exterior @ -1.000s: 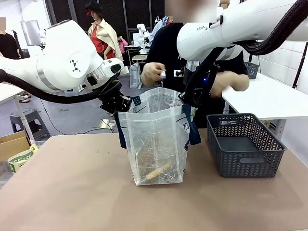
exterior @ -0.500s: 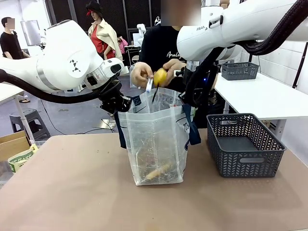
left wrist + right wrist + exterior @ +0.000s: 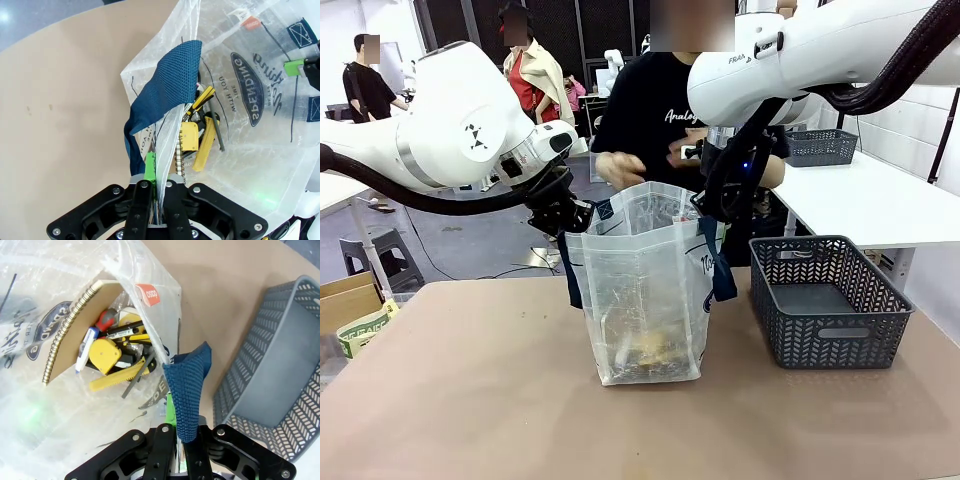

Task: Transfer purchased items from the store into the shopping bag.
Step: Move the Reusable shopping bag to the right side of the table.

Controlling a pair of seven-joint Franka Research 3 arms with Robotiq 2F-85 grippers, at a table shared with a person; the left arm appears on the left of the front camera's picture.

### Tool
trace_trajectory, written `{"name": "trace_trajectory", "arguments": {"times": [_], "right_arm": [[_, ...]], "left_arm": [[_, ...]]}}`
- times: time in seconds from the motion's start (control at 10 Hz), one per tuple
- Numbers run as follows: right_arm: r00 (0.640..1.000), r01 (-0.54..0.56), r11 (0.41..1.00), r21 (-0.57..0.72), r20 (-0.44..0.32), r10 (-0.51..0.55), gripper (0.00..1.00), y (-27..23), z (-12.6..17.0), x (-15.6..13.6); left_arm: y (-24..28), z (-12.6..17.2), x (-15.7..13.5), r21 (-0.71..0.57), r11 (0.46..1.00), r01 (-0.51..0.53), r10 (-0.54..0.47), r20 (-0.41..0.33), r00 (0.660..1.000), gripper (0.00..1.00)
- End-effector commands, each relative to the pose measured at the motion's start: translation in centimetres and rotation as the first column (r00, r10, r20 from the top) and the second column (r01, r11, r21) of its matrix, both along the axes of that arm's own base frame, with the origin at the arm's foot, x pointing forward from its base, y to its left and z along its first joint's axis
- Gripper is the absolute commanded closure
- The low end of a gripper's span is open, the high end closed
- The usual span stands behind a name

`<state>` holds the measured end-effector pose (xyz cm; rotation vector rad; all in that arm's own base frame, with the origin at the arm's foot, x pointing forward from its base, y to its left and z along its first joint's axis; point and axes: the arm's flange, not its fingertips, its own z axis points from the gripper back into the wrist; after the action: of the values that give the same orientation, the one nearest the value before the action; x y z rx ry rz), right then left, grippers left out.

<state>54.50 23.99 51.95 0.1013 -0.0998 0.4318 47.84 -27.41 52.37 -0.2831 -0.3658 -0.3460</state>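
Note:
The shopping bag (image 3: 645,290) stands upright at the table's middle, translucent with navy handles. My left gripper (image 3: 570,215) is shut on its left rim, and my right gripper (image 3: 715,205) is shut on its right rim, so the mouth is held wide. In the left wrist view my gripper (image 3: 159,172) pinches the plastic beside a navy handle (image 3: 170,82). The right wrist gripper (image 3: 175,415) pinches the rim by the other handle (image 3: 189,385). Purchased items (image 3: 107,355) lie at the bag's bottom, among them a yellow tape measure (image 3: 190,136) and a spiral notebook (image 3: 70,325). The store (image 3: 825,300), a dark grey basket, stands to the right.
A person in a black shirt stands behind the bag, one hand (image 3: 620,168) just above its far rim. A white side table (image 3: 860,205) with another grey basket (image 3: 818,146) lies at the right. Bare brown tabletop (image 3: 460,390) spreads left and in front.
Half a second ago the person held a yellow item over the bag's mouth; now it is gone from the hand and more goods lie at the bag's bottom. Both grippers kept still.

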Motion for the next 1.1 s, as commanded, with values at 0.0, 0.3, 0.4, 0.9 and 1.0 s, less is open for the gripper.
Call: {"name": "trace_trajectory", "arguments": {"times": [0.0, 0.3, 0.4, 0.9, 1.0], "right_arm": [[1.000, 0.000, 1.000, -0.001, -0.001, 0.000, 1.00, -0.03, -0.01, 0.00], [1.000, 0.000, 1.000, -0.001, -0.001, 0.000, 1.00, -0.03, -0.01, 0.00], [1.000, 0.000, 1.000, -0.001, -0.001, 0.000, 1.00, -0.03, -0.01, 0.00], [1.000, 0.000, 1.000, -0.001, -0.001, 0.000, 1.00, -0.03, -0.01, 0.00], [1.000, 0.000, 1.000, -0.001, -0.001, 0.000, 1.00, -0.03, -0.01, 0.00]], "left_arm": [[0.13, 0.05, 0.04, -0.002, 1.000, -0.003, 0.003, 0.002, 1.000, 1.00], [0.13, 0.05, 0.04, -0.002, 1.000, -0.003, 0.003, 0.002, 1.000, 1.00], [0.13, 0.05, 0.04, -0.002, 1.000, -0.003, 0.003, 0.002, 1.000, 1.00], [0.13, 0.05, 0.04, -0.002, 1.000, -0.003, 0.003, 0.002, 1.000, 1.00], [0.13, 0.05, 0.04, -0.002, 1.000, -0.003, 0.003, 0.002, 1.000, 1.00]]}}
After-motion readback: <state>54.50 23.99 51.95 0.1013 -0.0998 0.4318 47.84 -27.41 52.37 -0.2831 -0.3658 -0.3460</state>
